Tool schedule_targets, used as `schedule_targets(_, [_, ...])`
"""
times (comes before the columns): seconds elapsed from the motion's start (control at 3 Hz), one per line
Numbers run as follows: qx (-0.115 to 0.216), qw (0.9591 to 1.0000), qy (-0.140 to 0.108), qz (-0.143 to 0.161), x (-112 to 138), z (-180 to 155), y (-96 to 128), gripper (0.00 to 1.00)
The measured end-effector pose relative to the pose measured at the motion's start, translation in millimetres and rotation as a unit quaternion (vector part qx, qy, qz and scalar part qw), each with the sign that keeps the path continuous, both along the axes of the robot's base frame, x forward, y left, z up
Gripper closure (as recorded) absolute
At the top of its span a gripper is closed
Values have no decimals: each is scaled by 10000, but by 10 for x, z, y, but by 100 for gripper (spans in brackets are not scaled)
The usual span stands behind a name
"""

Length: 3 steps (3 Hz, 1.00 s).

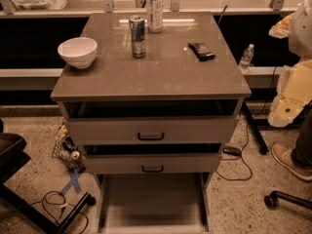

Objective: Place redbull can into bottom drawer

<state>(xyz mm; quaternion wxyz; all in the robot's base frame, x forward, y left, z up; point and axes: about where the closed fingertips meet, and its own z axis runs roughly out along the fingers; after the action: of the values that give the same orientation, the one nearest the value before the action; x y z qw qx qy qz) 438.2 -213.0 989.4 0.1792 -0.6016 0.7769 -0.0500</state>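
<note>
The redbull can (137, 36), slim and silver-and-blue, stands upright on the brown top of the drawer cabinet (151, 77), at the back centre. The bottom drawer (153, 206) is pulled out towards me at floor level, and its flat pale floor is bare. My gripper is partly in view. Its pale, cream-coloured parts show at the right edge, well right of the cabinet and apart from the can.
A clear plastic bottle (154, 8) stands just behind and right of the can. A white bowl (77, 51) sits at the left and a black packet (201, 50) at the right. Two grey drawers with black handles (150, 136) are slightly open. Cables (58, 204), a chair base and a shoe (291, 162) are on the floor.
</note>
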Motion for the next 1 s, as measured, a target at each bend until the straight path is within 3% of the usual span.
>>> schedule_targets(0.33, [5, 10000, -14, 0, 3, 6, 2, 0])
schedule_targets(0.67, [446, 9986, -278, 51, 211, 14, 87, 0])
schedule_targets(1.0, [1473, 9864, -710, 181, 624, -116, 214, 0])
